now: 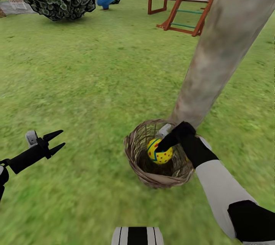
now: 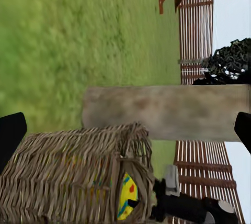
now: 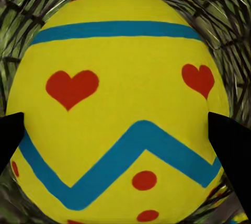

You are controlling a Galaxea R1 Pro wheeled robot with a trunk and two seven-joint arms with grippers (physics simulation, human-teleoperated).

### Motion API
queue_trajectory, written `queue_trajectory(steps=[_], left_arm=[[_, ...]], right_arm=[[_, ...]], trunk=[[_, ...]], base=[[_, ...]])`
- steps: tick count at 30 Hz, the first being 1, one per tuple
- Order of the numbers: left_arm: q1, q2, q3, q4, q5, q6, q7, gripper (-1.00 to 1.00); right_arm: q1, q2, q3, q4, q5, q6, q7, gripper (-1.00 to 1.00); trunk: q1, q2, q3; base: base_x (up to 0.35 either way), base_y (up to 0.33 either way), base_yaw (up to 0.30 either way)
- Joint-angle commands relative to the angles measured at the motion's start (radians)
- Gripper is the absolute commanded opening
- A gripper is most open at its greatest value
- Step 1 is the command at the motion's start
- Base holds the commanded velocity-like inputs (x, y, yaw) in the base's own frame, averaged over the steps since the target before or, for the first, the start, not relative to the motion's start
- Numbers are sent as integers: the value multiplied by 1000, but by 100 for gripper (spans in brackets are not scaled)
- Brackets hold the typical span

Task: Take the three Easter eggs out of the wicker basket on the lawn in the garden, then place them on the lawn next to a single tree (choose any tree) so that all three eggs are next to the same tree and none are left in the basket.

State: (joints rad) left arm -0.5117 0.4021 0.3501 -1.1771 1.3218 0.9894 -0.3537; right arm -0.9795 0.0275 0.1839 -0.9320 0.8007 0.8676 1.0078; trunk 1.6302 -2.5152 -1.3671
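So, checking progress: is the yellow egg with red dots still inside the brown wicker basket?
Inside: the yellow dotted egg sits within the wicker basket, right gripper at it.

Wicker basket (image 1: pixel 147 174): round, brown, open weave, upright on the lawn (image 1: pixel 76 84), its far rim just beside the foot of the tree (image 1: pixel 217 46). In the left wrist view its woven wall (image 2: pixel 63 177) sits against the trunk (image 2: pixel 167 111).

Easter egg (image 1: pixel 159 151): yellow, blue-green zigzag band, red dots; sits high inside the basket near the rim, partly covered on its right side. Close up (image 3: pixel 123 114) it shows a straight blue band, a zigzag band, two red hearts and red dots (other eggs cannot be made out).

Tree: thick mottled grey-brown trunk, leaning, bare.

Lawn: flat, patchy green grass.
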Motion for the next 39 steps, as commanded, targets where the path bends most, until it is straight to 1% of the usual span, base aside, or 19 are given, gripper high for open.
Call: queue_trajectory(steps=[1, 6, 11, 13, 16, 17, 18, 19, 20, 21, 22, 24, 26, 27, 30, 32, 34, 36, 39], left_arm=[[-1, 0, 1, 0, -7, 5, -7, 100], [-1, 0, 1, 0, -7, 4, -7, 100], [-1, 0, 1, 0, -7, 4, -7, 100], [-1, 0, 1, 0, -7, 4, -7, 100], [-1, -1, 0, 1, -7, 3, -6, 100], [-1, -1, 0, 2, -7, 3, -6, 100], [-1, -2, 0, 2, -7, 3, -5, 100], [-1, -2, 0, 2, -7, 3, -5, 100], [-1, -2, 0, 2, -7, 3, -5, 100], [-1, -2, 0, 2, -7, 3, -5, 100], [-1, -2, -1, 2, -7, 3, -5, 100], [-1, -3, -2, 2, -7, 3, -5, 100], [-1, -3, -2, 3, -7, 3, -5, 100], [0, -3, -2, 3, -7, 3, -5, 100], [0, -3, -2, 4, -8, 3, -5, 100], [0, -3, -2, 4, -8, 3, -4, 100], [-1, -3, -2, 4, -9, 3, -4, 100], [0, -3, -2, 4, -9, 3, -4, 100], [-1, -3, -2, 3, -9, 3, -5, 100]], right_arm=[[-1, -6, 0, -10, 10, 2, 22, -100], [34, -12, 0, -152, 8, 4, 26, -100], [136, -10, -15, -297, 9, 36, 26, -100], [214, -8, -66, -403, 9, 38, 25, -100], [267, -6, -156, -466, 7, 36, 26, -100], [274, -4, -201, -477, 2, 36, 28, -100], [277, -1, -289, -486, -34, 35, 52, -100], [277, -1, -348, -498, -81, 34, 98, -100], [278, -2, -376, -505, -106, 34, 132, -100], [278, -4, -437, -510, -126, 34, 173, -100], [278, -3, -495, -512, -132, 33, 197, -100], [278, -6, -645, -514, -138, 32, 333, -100], [278, -16, -693, -514, -139, 34, 423, -100], [278, -31, -720, -514, -141, 34, 453, -100], [278, -84, -921, -514, -143, 35, 563, -100], [277, -137, -969, -511, -147, 35, 563, -100], [278, -213, -1116, -506, -144, 35, 563, -100], [278, -229, -1135, -489, -131, 24, 538, -100], [279, -229, -1139, -449, -139, -89, 272, -100]], trunk=[[-1, 0, 3], [-3, 1, 23], [-5, 2, 42], [-6, 3, 50], [-8, 4, 61], [-8, 4, 65], [-8, 4, 69], [-9, 4, 73], [-9, 4, 77], [-10, 5, 81], [-10, 5, 84], [-11, 5, 92], [-12, 6, 100], [-13, 6, 104], [-14, 7, 115], [-15, 7, 123], [-16, 8, 131], [-17, 8, 139], [-18, 9, 150]], base=[[-296, 0, 0], [-59, 0, 0], [0, 0, 0], [0, 0, 0], [0, 0, 0], [0, 0, 0], [-72, 0, 0], [-222, 0, 0], [-279, 0, 0], [-314, 0, 0], [-199, 0, 0], [-57, 0, 0], [-11, 0, 0], [-2, 0, 0], [0, 0, 0], [0, 0, 0], [0, 0, 0], [0, 0, 0], [0, 0, 0]])
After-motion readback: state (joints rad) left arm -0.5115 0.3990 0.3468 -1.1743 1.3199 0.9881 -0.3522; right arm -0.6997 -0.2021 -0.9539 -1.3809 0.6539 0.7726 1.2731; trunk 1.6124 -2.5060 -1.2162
